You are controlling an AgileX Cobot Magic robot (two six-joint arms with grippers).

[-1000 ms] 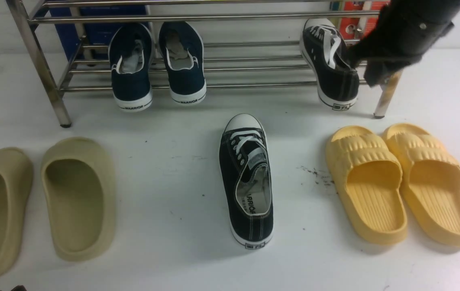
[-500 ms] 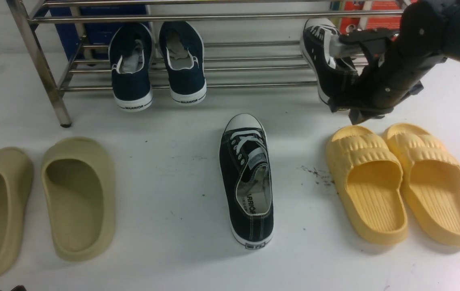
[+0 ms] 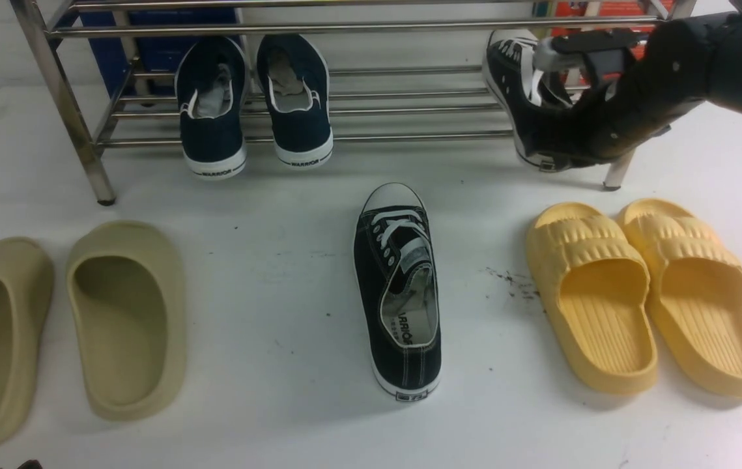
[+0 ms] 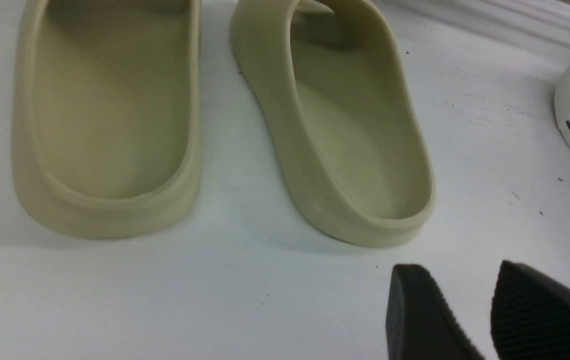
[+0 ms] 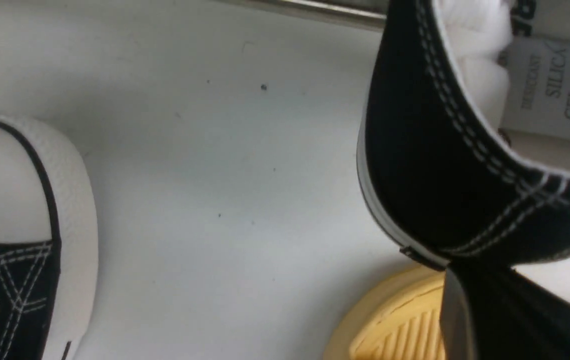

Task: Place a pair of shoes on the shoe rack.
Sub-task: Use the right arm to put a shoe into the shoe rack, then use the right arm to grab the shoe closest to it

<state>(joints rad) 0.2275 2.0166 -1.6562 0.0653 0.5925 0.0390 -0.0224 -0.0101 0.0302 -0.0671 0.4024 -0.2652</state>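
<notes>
- I have one black sneaker (image 3: 504, 88) on the lower tier of the shoe rack (image 3: 357, 27), near its right front leg, heel poking out past the front bar.
- Its mate, the loose sneaker (image 3: 371, 280), lies upright mid-bench (image 3: 266, 417), toe facing the rack and heel toward the bench's near edge.
- My right end effector (image 5: 480, 272) has its fingers together against the racked shoe's heel; I see nothing pinched between them. My left end effector (image 4: 457, 267) stands partly open and unloaded, near the beige slippers (image 4: 355, 140).
- I expect a light shoe: canvas that folds under a squeeze, rubber sole stiffer and grippy. Nothing fragile here.
- For the racked one, I'd nudge low on the heel rubber; pushing the soft collar could buckle it, and an off-centre push could swing the toe on those slick bars.
- For the loose one, I'd grip the stitched heel, one finger inside and one outside, clear of the laces.
</notes>
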